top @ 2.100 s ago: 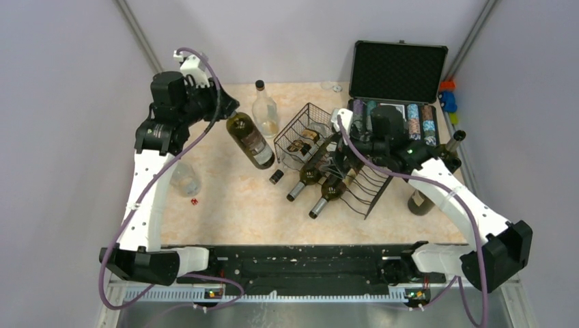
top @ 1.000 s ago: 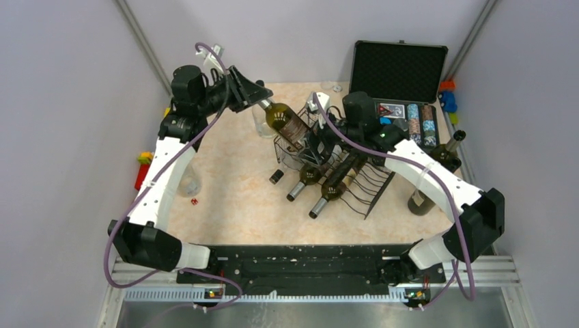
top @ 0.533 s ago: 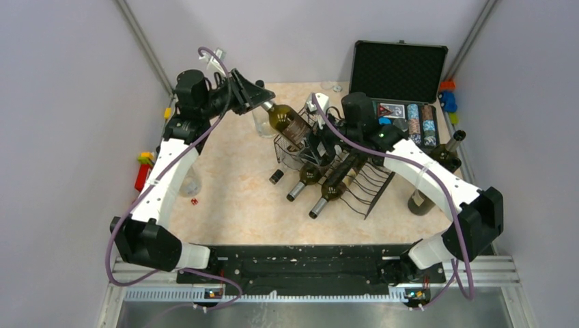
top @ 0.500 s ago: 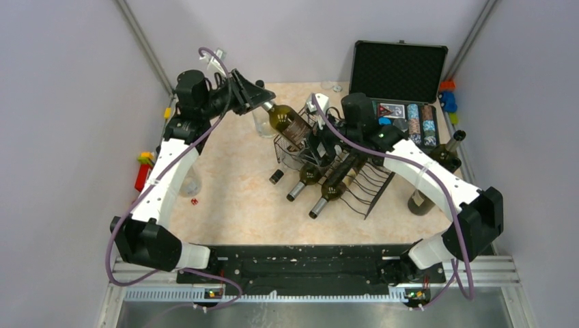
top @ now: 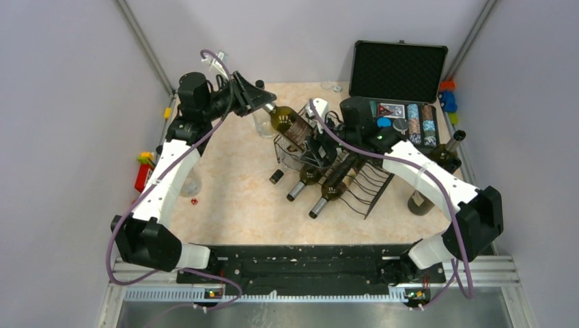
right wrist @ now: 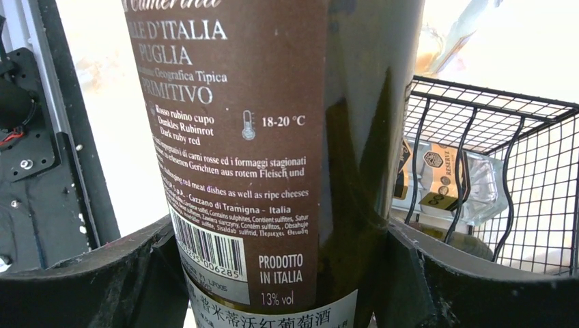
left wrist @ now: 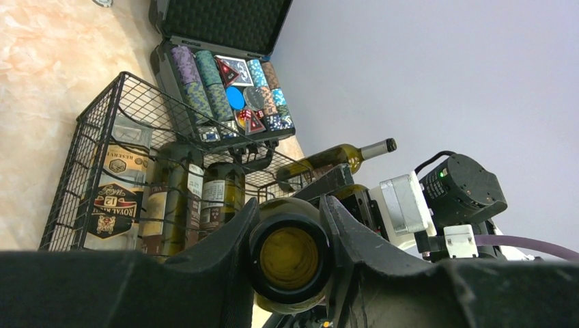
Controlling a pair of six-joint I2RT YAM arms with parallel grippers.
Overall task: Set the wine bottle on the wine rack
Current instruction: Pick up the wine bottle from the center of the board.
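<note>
Beige marbled desk (top: pixel 232 198), seen from above, with both arms reaching over its far half. Black foam-lined case (top: pixel 399 68), lid up, at the far right; rows of chips (top: pixel 418 113) fill its tray. Just left of the case the black wire rack (top: pixel 374 186) lies aslant, its raised grid end toward the far left. Two dark stored bottles (top: pixel 328 188) rest in its cradles, necks pointing near-left, and a paler one appears to lie beside them inside the grid end.

Bottle (top: pixel 290 126): off the desk and tilted, neck toward the far left, base hanging over the grid end of the rack, in no cradle. Left tool (top: pixel 263 104): pressed together on the neck just below the mouth, as the left wrist view confirms. Right tool (right wrist: pixel 283 273): its fingers stand on either side of the labelled body, closed on the glass.

A spare bottle (top: pixel 437 171) stands at the desk's right edge. A clear bottle (top: pixel 259 127) stands partly hidden under the held neck. Small items: a black cap (top: pixel 276 176) and red dice (top: pixel 194 201).

Step in hand, as judged: carrying the bottle to the rack, with the right tool taking a share of it. The next move likely calls for keeping hold of the body and a turn to line the bottle up with the stored ones. It can then be lowered into a free cradle without knocking them.
</note>
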